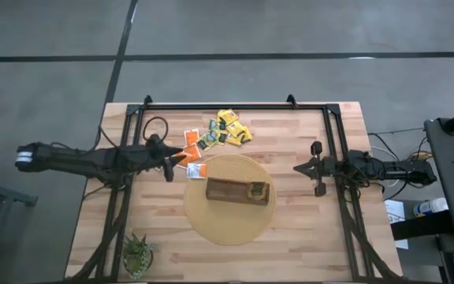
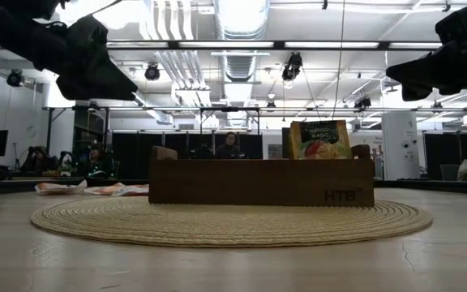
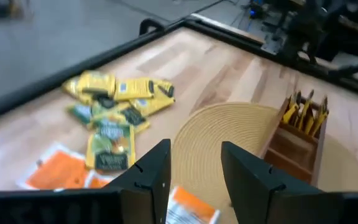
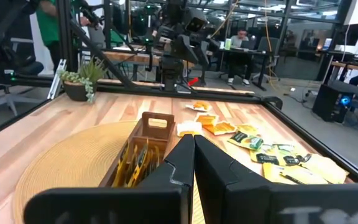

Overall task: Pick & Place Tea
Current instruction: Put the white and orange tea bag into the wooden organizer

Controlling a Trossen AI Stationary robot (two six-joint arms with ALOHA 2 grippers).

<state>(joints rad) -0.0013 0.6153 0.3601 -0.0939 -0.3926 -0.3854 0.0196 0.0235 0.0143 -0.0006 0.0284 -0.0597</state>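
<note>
Just below my left gripper [image 3: 194, 177], whose fingers stand spread and empty, lies an orange tea sachet [image 3: 188, 205], with more tea [image 3: 114, 109] scattered beyond. I should drop straight down, straddle one sachet's edge and pinch only that one. My right gripper [image 4: 193, 163] waits pressed together across the brown box [image 1: 237, 191].

A pale wooden table [image 1: 306, 229] of smooth, jointed planks carries a round mat [image 1: 211, 225] of coarse woven straw-coloured fibre. On the mat sits a dark-brown wooden box [image 2: 258, 182] with a matt finish and letters stamped into its near face. Beside it lie tea sachets [image 1: 228, 130] of slightly glossy printed paper or foil. Black metal tubing [image 1: 235, 105] frames the table. The grippers' fingers [image 3: 253, 180] look like matt black plastic.
</note>
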